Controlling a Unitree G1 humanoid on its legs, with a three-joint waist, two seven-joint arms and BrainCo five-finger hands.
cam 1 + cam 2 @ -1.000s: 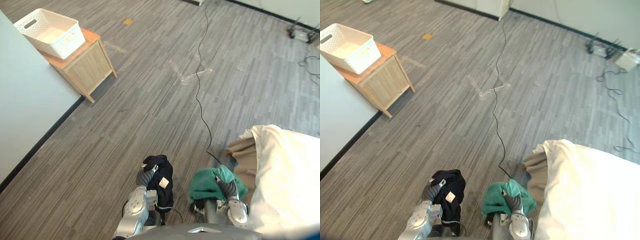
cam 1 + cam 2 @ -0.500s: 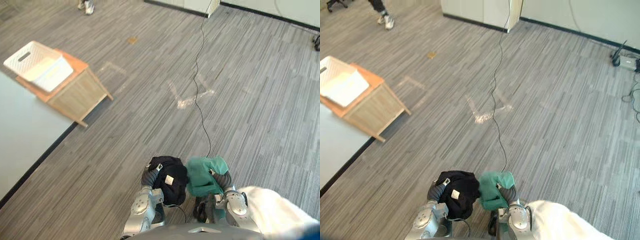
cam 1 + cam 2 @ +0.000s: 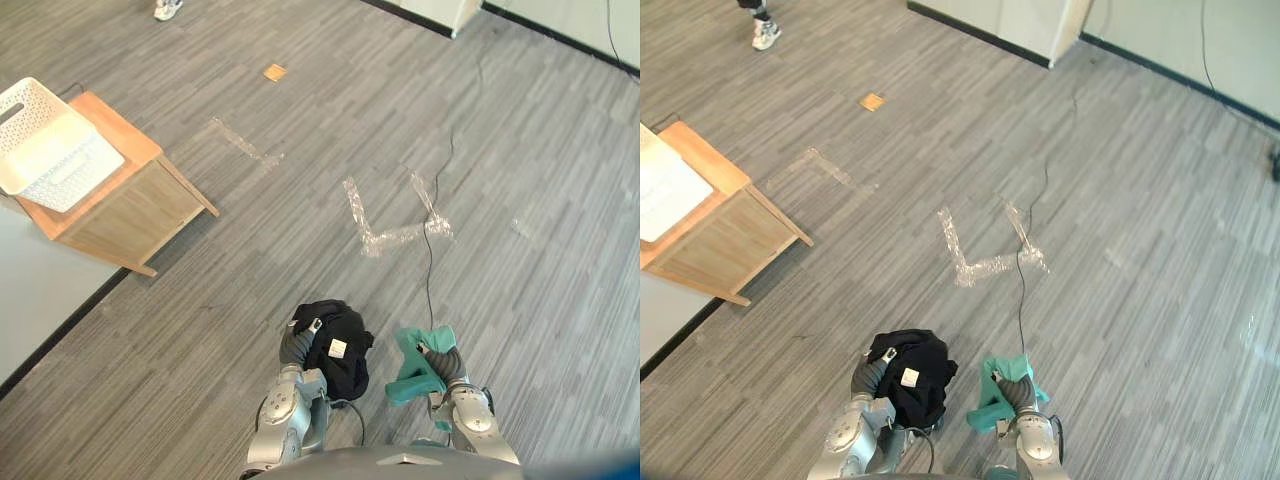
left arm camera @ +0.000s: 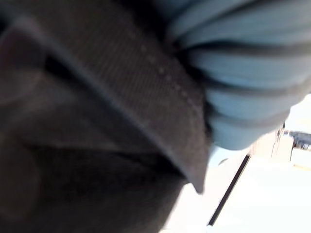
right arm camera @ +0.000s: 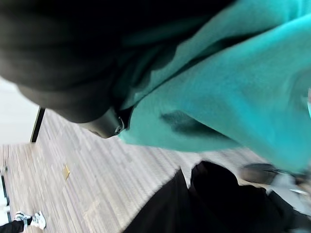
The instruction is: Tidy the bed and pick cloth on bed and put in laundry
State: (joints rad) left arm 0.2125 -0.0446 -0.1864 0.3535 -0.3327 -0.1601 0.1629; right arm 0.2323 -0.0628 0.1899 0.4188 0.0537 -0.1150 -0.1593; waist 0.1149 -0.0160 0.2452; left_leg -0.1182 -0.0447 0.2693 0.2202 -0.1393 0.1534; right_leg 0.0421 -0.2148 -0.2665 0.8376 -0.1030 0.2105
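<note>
A black cloth [image 3: 335,350] with a small white tag is bunched in my left hand [image 3: 296,342], held in front of me above the floor. It also covers the left wrist view [image 4: 73,145]. Just to its right, my right hand [image 3: 449,362] holds a teal cloth [image 3: 418,367], which hangs down from it; the right wrist view shows the teal cloth [image 5: 228,92] close up. The two cloths hang side by side, a little apart. A white laundry basket [image 3: 48,142] stands on a low wooden table [image 3: 125,205] far off at the left.
A pale wall with a dark skirting [image 3: 40,290] runs along the left, behind the table. Clear tape marks [image 3: 385,215] and a small orange tag [image 3: 274,72] lie on the grey plank floor. A person's shoe [image 3: 764,34] shows at the far top left.
The camera has swung round: the white bed has left the view at the right, and the table with the basket sits nearer the left edge. Both hands still hold their cloths.
</note>
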